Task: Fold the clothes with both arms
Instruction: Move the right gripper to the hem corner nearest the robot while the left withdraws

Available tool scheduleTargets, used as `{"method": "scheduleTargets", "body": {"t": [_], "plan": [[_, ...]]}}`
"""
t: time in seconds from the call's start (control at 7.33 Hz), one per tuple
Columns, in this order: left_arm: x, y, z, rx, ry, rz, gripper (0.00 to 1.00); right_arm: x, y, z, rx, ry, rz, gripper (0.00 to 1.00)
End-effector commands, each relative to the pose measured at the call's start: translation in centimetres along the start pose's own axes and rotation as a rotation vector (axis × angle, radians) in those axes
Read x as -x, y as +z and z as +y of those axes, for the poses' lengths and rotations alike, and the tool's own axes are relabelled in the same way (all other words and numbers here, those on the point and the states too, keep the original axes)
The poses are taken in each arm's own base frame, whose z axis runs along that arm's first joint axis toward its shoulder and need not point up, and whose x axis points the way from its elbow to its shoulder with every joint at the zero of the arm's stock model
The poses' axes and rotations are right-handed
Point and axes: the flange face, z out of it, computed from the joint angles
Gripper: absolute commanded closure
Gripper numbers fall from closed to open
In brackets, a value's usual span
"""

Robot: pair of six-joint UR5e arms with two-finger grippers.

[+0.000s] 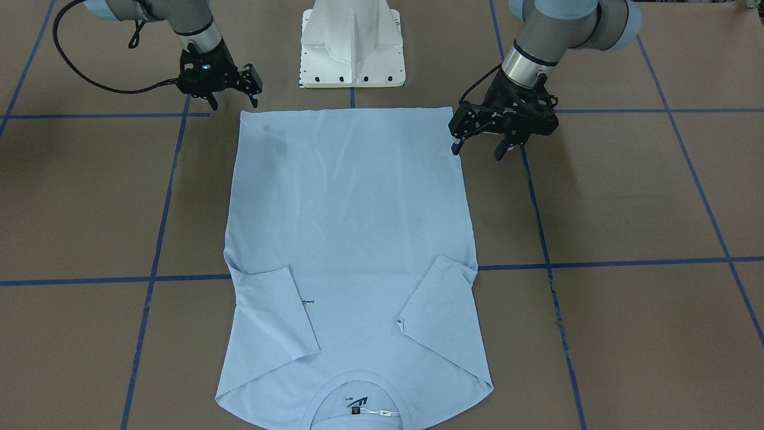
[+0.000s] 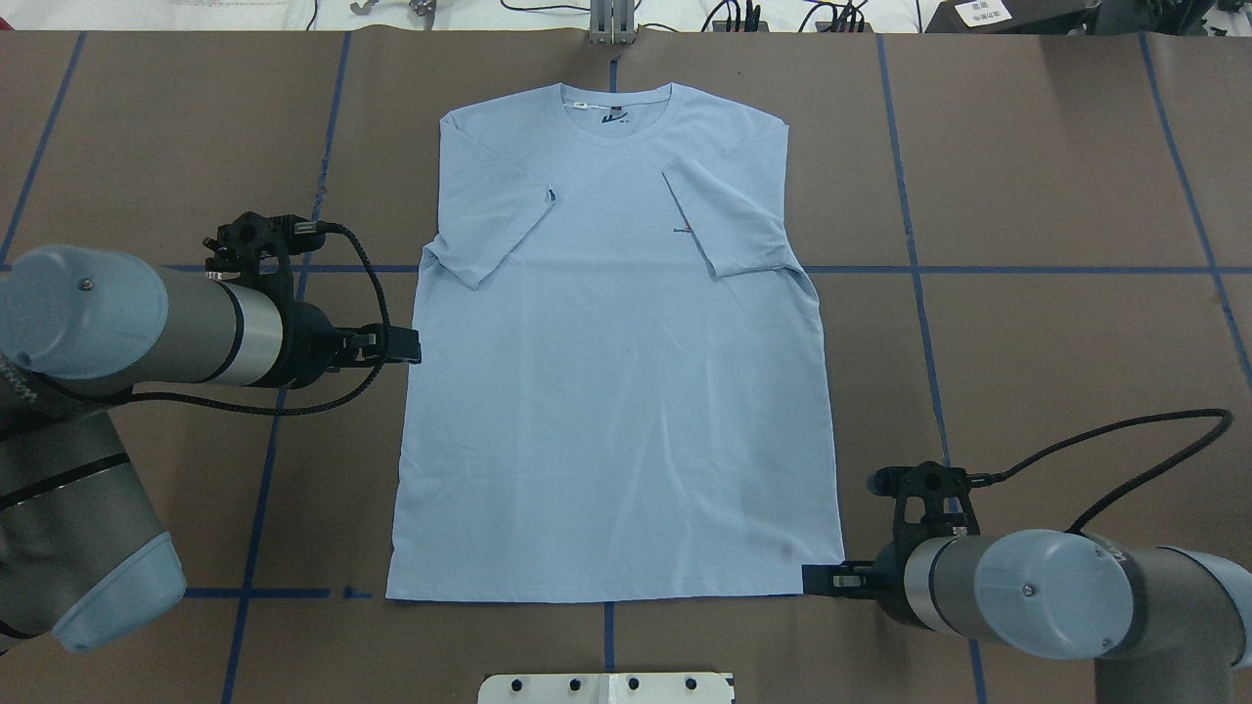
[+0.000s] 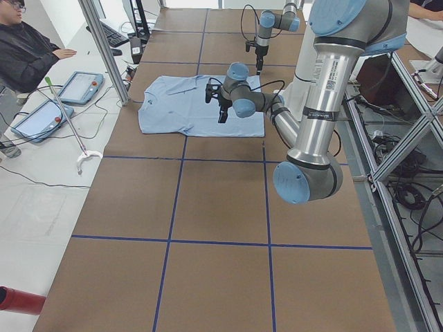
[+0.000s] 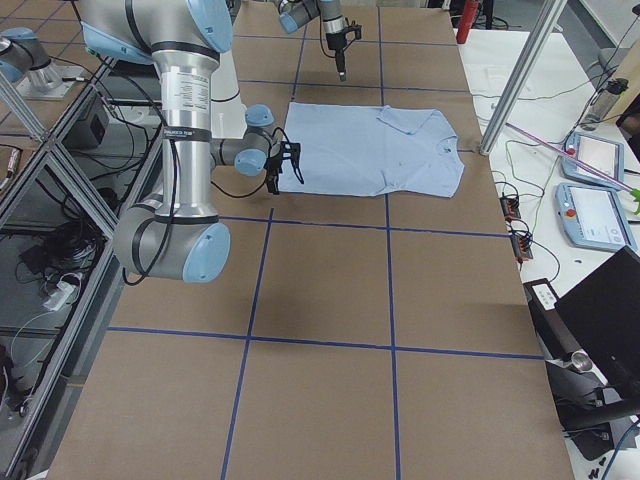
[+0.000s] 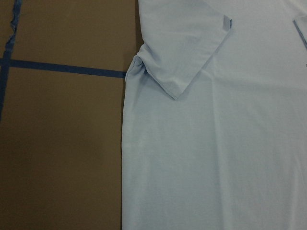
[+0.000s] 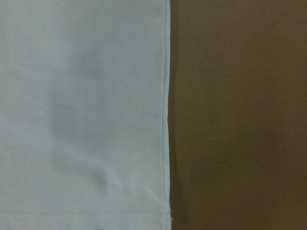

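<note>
On the left of the overhead view the left arm (image 2: 147, 328), a smooth grey metal tube with rounded light blue caps, reaches in level over the table (image 2: 1076, 176). The table's matte brown sheet is ruled into squares by blue tape lines (image 2: 1027, 270). A braided black cable (image 2: 377, 293) loops round the arm's wrist. The left gripper (image 1: 477, 149) hangs at the shirt's side edge, below the sleeve, its two black fingers spread wide with nothing between them. Neither tip touches the cloth.

In the middle the T-shirt (image 2: 616, 391) lies flat and front up, a soft light blue knit with only faint creases down the body. Its ribbed round collar (image 2: 616, 98) is on the side far from the robot, with a small dark label inside. The straight stitched hem (image 2: 587, 587) lies nearest the white base (image 1: 352, 48). Both short sleeves are folded inward onto the chest as slanted flaps: the far-left sleeve (image 2: 489, 210) on the left arm's side and the far-right sleeve (image 2: 729, 220) on the other. The latter covers most of the small dark-and-orange print (image 2: 683, 230).

On the right the right arm (image 2: 1037, 587) comes in low, made of the same grey metal with blue caps. The right gripper (image 1: 234, 103) hangs just beside the hem's corner, its fingers also wide apart and holding nothing
</note>
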Motion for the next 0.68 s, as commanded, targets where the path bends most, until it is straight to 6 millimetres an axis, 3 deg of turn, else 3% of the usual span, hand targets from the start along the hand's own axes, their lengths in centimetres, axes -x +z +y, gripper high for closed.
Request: {"method": "scheduleTargets", "body": {"t": [0.0,0.41,0.55], "plan": [[-0.45,-0.11,0.03,-0.002,0.003,0.008,0.0,1.76,2.36,0.13,0.006,-0.004,0.018,0.0],[-0.77,-0.43,0.02,-0.004,0.006,0.017,0.0,1.6,2.39,-0.16,0.003,0.001,0.028,0.05],[-0.85,-0.46,0.0,-0.005,0.006,0.018,0.0,1.48,2.38,-0.29,0.002,0.003,0.029,0.22]]}}
